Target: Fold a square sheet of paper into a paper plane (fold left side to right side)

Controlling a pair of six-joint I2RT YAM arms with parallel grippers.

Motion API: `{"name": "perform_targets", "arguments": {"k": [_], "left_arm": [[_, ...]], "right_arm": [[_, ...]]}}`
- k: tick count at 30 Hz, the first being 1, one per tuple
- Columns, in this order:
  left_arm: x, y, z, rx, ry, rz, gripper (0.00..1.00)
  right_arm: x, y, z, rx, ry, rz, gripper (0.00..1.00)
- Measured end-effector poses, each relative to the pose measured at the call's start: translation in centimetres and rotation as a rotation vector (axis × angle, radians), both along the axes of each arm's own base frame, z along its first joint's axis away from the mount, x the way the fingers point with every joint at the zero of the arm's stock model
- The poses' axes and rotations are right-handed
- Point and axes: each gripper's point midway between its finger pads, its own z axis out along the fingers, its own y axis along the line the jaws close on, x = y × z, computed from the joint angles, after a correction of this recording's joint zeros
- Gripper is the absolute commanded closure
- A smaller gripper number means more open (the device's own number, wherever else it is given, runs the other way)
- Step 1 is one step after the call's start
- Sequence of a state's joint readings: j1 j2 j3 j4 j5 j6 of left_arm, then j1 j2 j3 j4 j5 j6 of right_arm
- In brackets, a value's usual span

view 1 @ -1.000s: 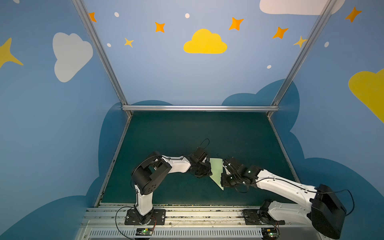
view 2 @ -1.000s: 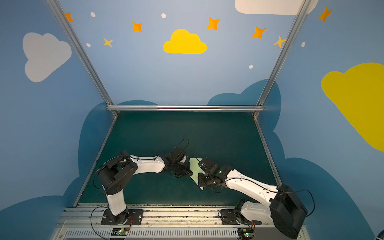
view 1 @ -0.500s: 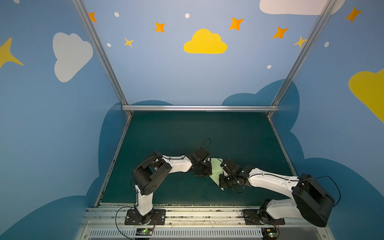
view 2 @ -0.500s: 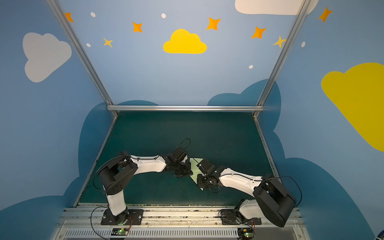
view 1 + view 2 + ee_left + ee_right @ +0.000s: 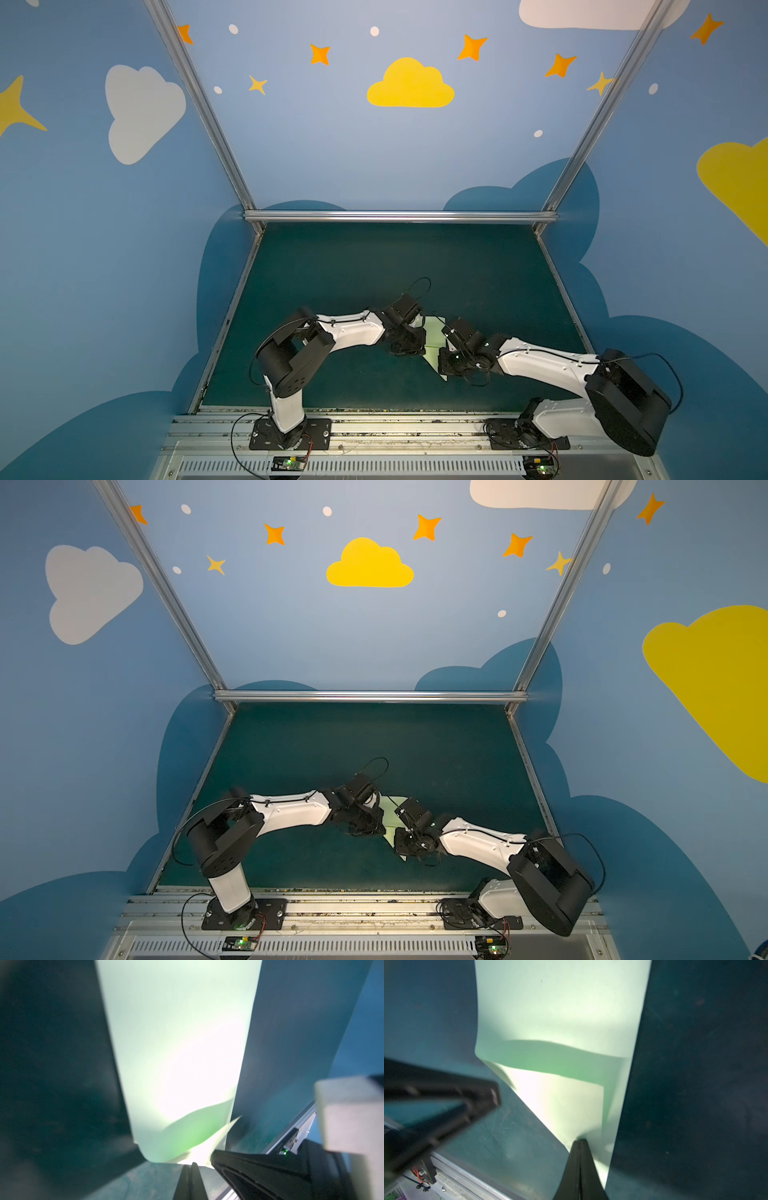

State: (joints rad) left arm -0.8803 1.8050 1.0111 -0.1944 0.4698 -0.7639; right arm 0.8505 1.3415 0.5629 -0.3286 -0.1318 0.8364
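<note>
The right arm has folded inward, yet the right gripper (image 5: pixel 579 1141) has barely moved: jaws clenched, pressing the paper plane (image 5: pixel 433 336) flat on the desk (image 5: pixel 374 270). The left gripper (image 5: pixel 191 1164), jaws likewise clenched, sits at the plane's opposite edge, so the crease is probably being set

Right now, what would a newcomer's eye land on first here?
The pale green paper plane sits on the dark green table, between the shut left gripper and right gripper. Behind, a yellow cloud brightens the blue back wall.
</note>
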Motion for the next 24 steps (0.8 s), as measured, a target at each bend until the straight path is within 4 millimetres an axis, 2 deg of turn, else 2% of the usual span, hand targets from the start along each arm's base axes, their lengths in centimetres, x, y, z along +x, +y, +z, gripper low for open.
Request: {"name": "perform_targets", "arguments": {"k": [5, 14, 24], "left_arm": [[-1.5, -1.4, -0.3, -0.024, 0.008, -0.044, 0.96], [-1.5, -2.0, -1.1, -0.033, 0.009, -0.047, 0.96], [-1.2, -1.7, -1.9, -0.031, 0.009, -0.043, 0.96]], "right_arm": [[0.0, 0.0, 0.0, 0.001, 0.003, -0.005, 1.00], [0.0, 0.0, 0.0, 0.008, 0.002, -0.018, 1.00], [-0.1, -0.1, 0.0, 0.015, -0.003, -0.019, 1.00]]}}
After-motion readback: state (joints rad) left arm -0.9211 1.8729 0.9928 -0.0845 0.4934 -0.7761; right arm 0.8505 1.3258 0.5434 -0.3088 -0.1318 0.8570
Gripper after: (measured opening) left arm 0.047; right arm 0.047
